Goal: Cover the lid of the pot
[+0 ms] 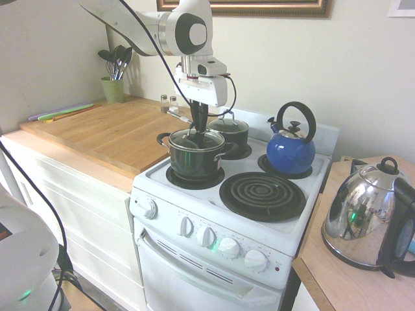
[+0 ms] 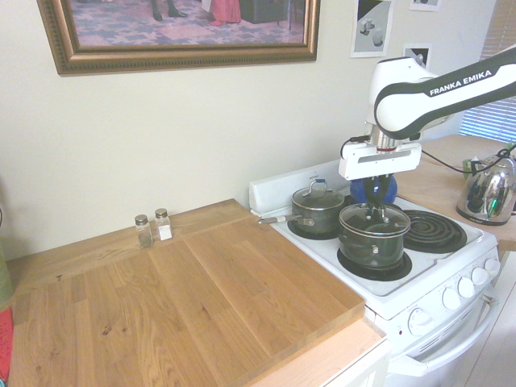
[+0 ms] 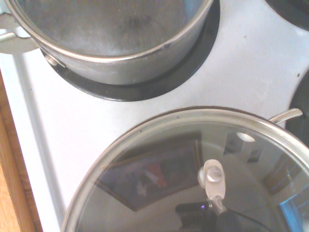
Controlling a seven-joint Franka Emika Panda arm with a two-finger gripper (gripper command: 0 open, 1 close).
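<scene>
On the front burner, the lid (image 1: 195,140) is seated on the pot (image 1: 192,159); its handle is pinched by the gripper (image 1: 198,131); release is needed next

Dark green-black pot (image 1: 194,161), blue kettle (image 1: 290,151), white stove (image 1: 214,223).

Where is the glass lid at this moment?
The lid sits on the pot on the stove's front burner nearest the wooden counter, beside the smaller pot; the gripper is shut on its handle.
</scene>
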